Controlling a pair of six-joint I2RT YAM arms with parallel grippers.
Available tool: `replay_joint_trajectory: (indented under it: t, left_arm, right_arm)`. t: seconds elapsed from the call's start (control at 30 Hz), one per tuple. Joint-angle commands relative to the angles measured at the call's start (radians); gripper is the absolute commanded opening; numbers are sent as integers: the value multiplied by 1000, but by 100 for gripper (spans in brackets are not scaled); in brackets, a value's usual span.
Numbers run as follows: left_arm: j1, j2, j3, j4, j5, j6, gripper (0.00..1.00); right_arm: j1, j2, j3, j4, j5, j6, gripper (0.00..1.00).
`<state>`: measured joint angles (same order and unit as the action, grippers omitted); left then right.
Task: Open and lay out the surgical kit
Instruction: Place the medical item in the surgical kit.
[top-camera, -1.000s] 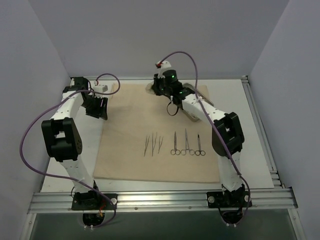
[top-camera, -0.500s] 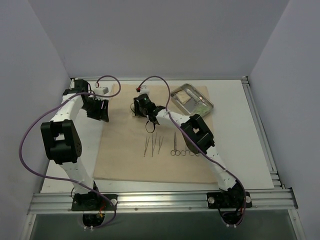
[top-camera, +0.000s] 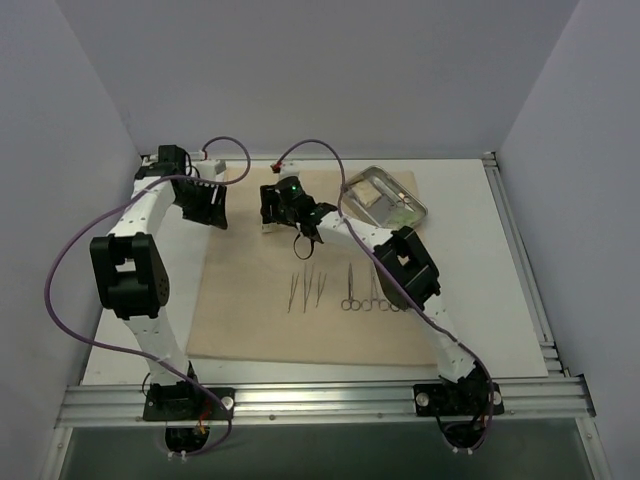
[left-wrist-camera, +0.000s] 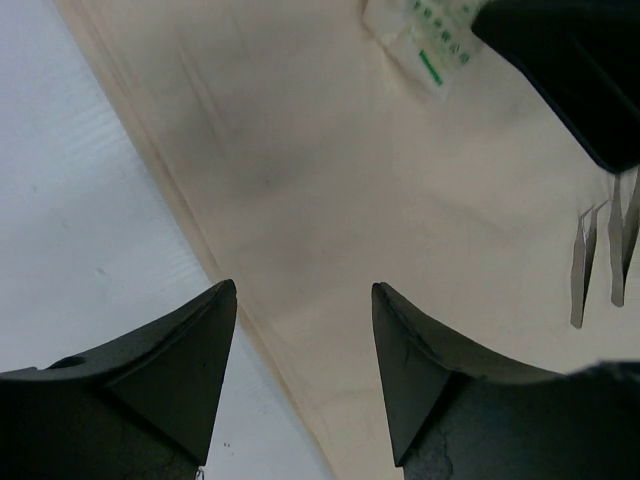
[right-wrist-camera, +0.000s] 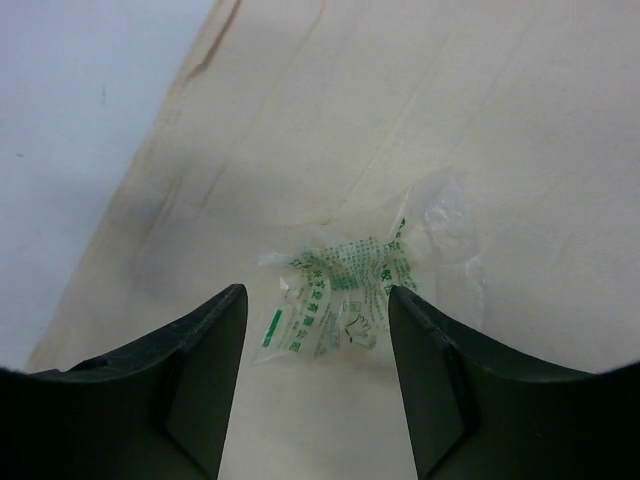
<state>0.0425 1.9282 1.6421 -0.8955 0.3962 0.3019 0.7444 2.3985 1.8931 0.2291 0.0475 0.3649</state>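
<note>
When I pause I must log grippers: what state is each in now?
Left gripper: open, holding nothing.
Right gripper: open, empty; the green-printed packet lies on the cloth beneath it.

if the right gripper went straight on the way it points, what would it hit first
Most likely the packet lying on the cloth, dead ahead of the open right gripper; how far off it is is unclear.

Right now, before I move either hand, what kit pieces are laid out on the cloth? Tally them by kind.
tweezers: 3
scissor-handled forceps: 3 (the third partly hidden)
green-printed packet: 1
steel tray: 1 (its contents are too small to count)
Total: 8
</note>
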Motion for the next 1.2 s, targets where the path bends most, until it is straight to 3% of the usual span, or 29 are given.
replay_joint_trajectory:
  t: [0.0, 0.07, 0.23, 0.4, 0.57, 0.9, 1.0, 1.17]
  left_arm:
    - [-79, 67, 125, 55, 4, -21, 66]
    - [-124, 113, 169, 92, -28, -27, 68]
    - [-181, 212, 237, 207, -109, -49, 68]
    - [-196, 317, 311, 221, -154, -56, 60]
    - [-201, 333, 289, 263, -125, -61, 56]
    - [-207, 336, 251, 288, -92, -60, 44]
    - [-208, 333, 243, 291, -89, -60, 36]
    - [-207, 312, 225, 293, -76, -70, 12]
  right_arm:
    - [-31, -205, -69, 62, -37, -18, 54]
    - [-65, -243, -113, 73, -37, 3, 54]
    - [-132, -246, -229, 85, -133, 97, 40]
    - [-174, -164, -239, 116, -257, 196, 40]
    - [-180, -93, -232, 180, -359, 247, 41]
    - [-181, -25, -209, 207, -408, 290, 38]
    - [-185, -15, -210, 202, -413, 304, 37]
    - [-198, -38, -239, 182, -373, 299, 37]
